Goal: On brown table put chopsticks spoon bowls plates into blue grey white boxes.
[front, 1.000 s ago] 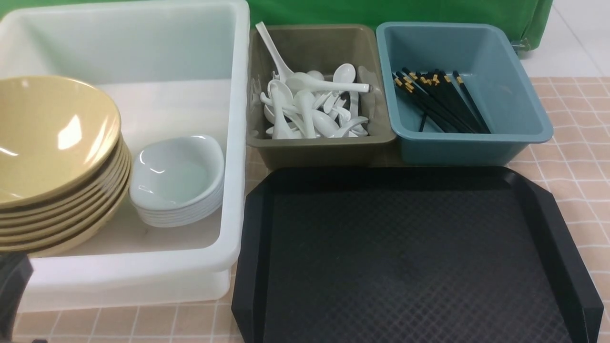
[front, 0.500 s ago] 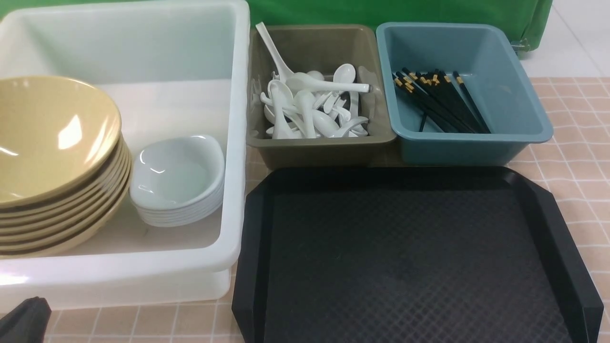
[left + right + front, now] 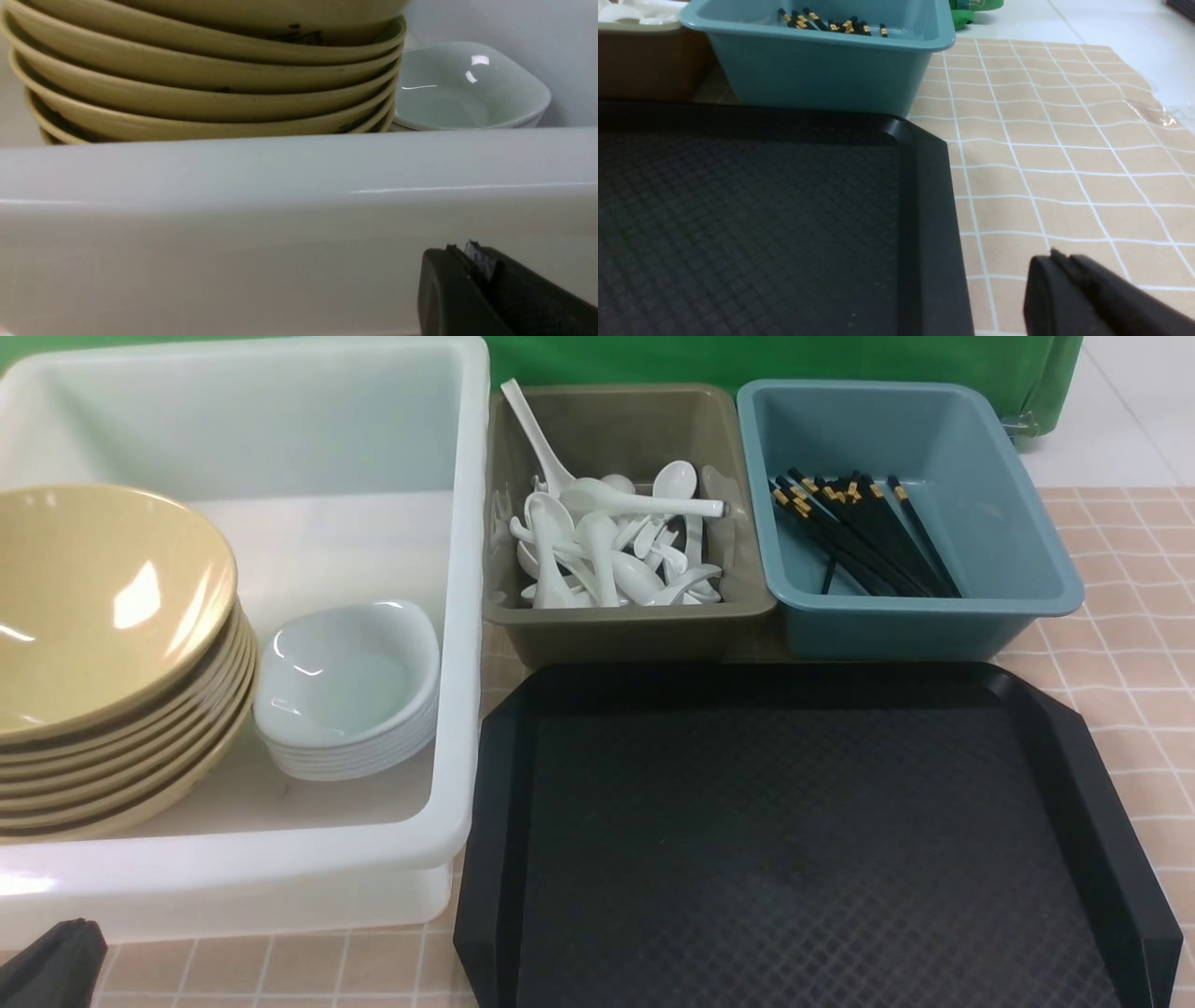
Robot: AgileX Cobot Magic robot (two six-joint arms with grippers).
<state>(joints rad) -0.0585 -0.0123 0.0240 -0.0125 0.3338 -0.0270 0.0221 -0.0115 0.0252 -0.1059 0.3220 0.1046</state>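
Table (image 3: 1120,709), tan, white grid, under everything. White tub (image 3: 457,616), at left: stack of mustard-yellow bowls (image 3: 112,607), top one tilted, next to stacked small white dishes (image 3: 345,672). Black textured tray (image 3: 794,840) right of tub. Behind tray, teal-blue bin (image 3: 924,605) with black gold-banded chopsticks (image 3: 878,532) piled, leaning. Olive-grey bin (image 3: 635,616) between tub and teal-blue bin, heap of white soup spoons (image 3: 607,499), one handle sticking above the rim. My left jaws (image 3: 467,261): pressed together, nothing in them, near the tub's front wall. My right jaws (image 3: 1052,266): slightly apart, empty, beside the tray.
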